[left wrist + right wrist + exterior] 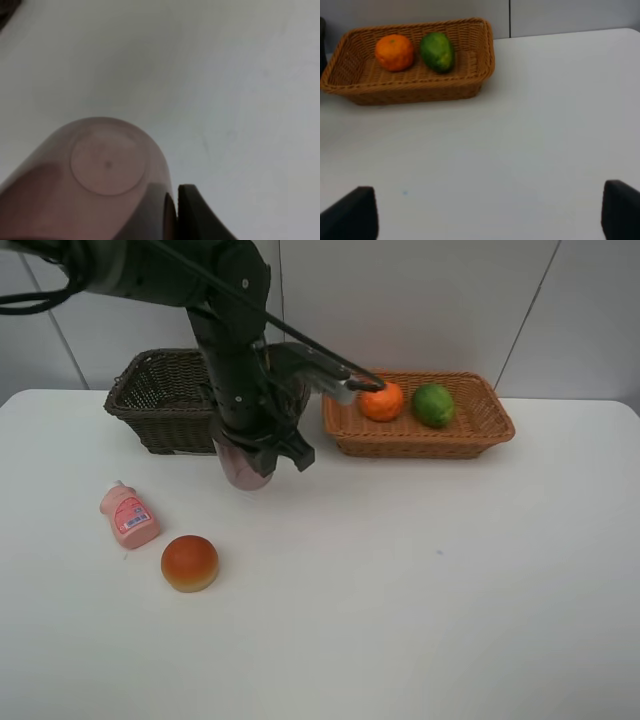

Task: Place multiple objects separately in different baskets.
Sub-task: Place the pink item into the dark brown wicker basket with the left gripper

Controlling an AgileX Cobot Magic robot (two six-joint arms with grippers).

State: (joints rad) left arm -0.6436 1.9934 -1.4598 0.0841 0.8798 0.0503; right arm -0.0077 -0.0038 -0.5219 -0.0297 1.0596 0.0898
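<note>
Just in front of the dark basket (150, 400), my left pincer (175, 212) is clamped on one translucent purple cup (243, 468), round-based. My right pincer (485, 212) stands apart. One tan basket (420, 445) more, one orange (381, 402), one green fruit (433, 405), one pink bottle (130, 515), one bun (189, 562).

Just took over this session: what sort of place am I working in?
Probably a lab test bench: bare white table, plain panelled wall, brown basket and tan basket staged as props.

Glossy black arm (235, 360) — looping black cables (25, 300)
</note>
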